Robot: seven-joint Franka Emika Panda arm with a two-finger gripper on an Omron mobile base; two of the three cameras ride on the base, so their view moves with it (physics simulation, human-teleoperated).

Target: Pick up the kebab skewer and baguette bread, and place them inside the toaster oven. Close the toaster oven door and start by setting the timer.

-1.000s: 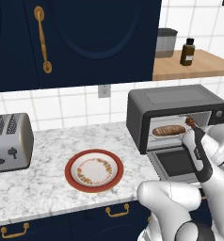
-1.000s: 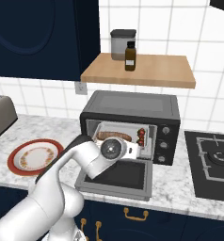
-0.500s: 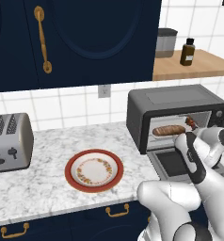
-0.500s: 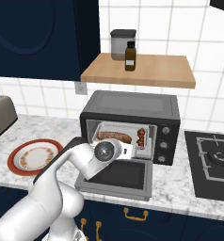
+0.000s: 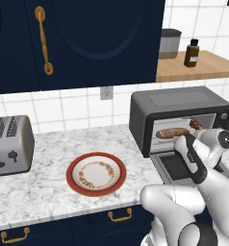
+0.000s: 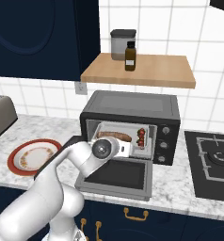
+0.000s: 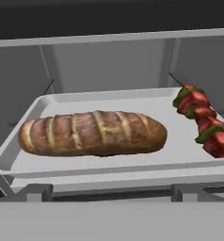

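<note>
The toaster oven (image 5: pixel 179 103) (image 6: pixel 132 106) stands on the counter with its door (image 6: pixel 121 174) (image 5: pixel 171 166) folded down flat. Inside, a grey tray (image 7: pixel 109 162) holds the golden-brown baguette bread (image 7: pixel 92 133) (image 6: pixel 114 136) (image 5: pixel 172 132) lying lengthwise. The kebab skewer (image 7: pixel 203 122) (image 6: pixel 141 136) (image 5: pixel 195 125) rests at the tray's right end. My gripper (image 6: pixel 128 149) hovers above the lowered door, just outside the oven mouth and pointing in. It is open and holds nothing.
The oven's knobs (image 6: pixel 165 141) sit on its right front. A red-rimmed plate (image 5: pixel 96 174) (image 6: pixel 33 156) lies on the marble counter to the left, and a silver toaster (image 5: pixel 10 144) stands beyond it. A wooden shelf (image 6: pixel 137 70) hangs above the oven. A hob (image 6: pixel 212 162) lies right.
My hand has drawn back slightly from the oven mouth and dropped a little. The bread and skewer have stayed put on the tray.
</note>
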